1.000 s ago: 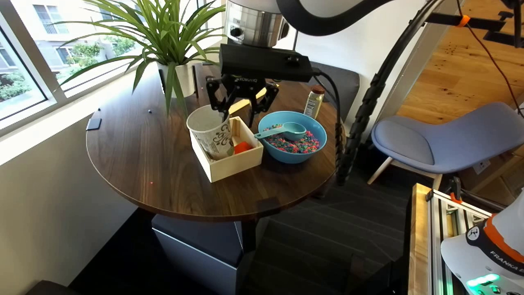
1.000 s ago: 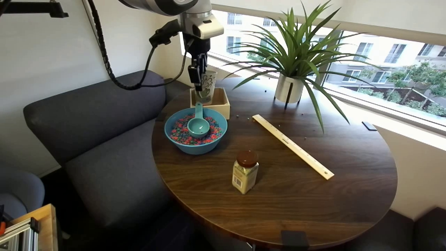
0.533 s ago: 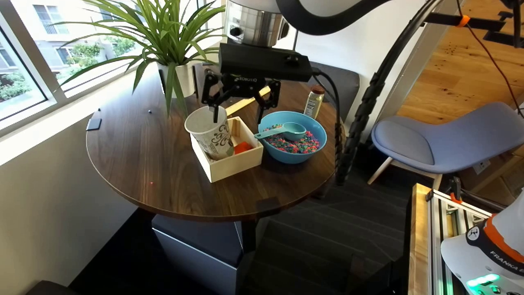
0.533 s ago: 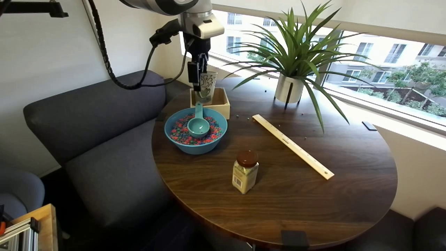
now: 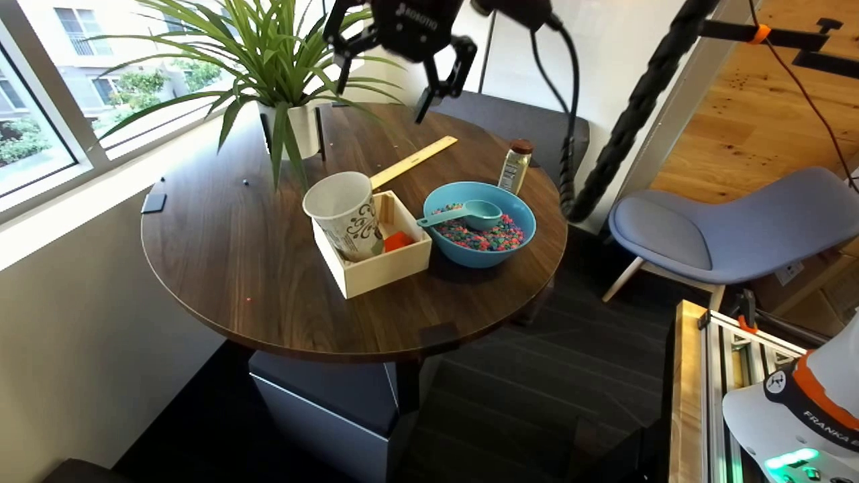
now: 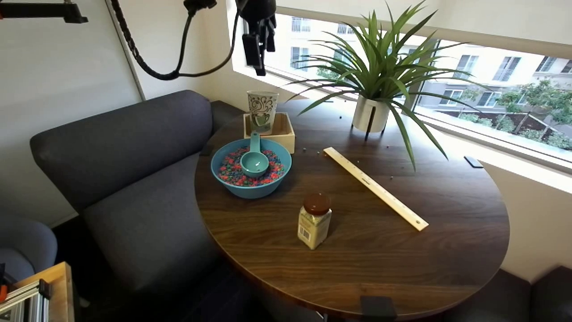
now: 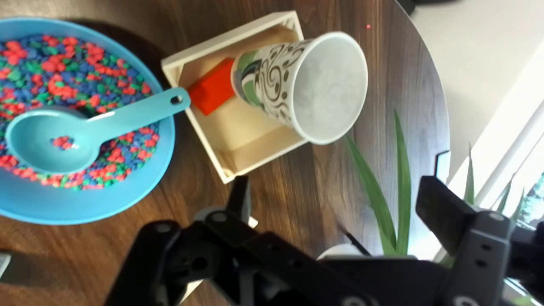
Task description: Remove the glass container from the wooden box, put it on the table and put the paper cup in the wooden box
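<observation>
Wrist view, jaws spread, shows the inside an exterior view's paper cup hides.

Paper cup in wooden box, bowl beside it — scoop in bowl, table beneath

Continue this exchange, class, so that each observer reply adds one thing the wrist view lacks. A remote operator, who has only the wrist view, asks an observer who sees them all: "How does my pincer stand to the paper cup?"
Observer: In both exterior views the pincer hangs higher than the paper cup, with a gap between them.
Operator: Does it hide anything from me?
Observer: Part of a ruler, which lies flat on the table, whole in an exterior view.
Operator: Anything else I cannot make out?
Observer: Yes, a brown-lidded jar stands upright on the table in both exterior views.
</observation>
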You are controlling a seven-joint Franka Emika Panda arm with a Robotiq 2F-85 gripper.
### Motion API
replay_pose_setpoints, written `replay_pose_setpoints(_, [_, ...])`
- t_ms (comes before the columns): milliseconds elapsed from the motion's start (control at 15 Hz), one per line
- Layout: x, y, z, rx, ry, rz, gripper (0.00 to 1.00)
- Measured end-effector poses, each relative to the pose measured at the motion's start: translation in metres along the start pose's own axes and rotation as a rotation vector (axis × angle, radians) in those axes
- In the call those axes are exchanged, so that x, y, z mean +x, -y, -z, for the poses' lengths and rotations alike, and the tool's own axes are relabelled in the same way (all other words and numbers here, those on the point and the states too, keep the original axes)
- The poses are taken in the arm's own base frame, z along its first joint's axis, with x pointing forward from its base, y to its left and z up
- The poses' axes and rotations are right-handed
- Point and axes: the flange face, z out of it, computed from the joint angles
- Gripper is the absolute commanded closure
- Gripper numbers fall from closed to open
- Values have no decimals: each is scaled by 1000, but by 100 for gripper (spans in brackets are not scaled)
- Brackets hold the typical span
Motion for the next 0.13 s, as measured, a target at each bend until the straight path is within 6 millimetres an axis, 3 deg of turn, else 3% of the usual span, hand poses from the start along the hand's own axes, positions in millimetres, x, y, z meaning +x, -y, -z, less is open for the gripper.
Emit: replay_pose_setpoints(133, [12, -26, 40, -25, -39, 19, 0])
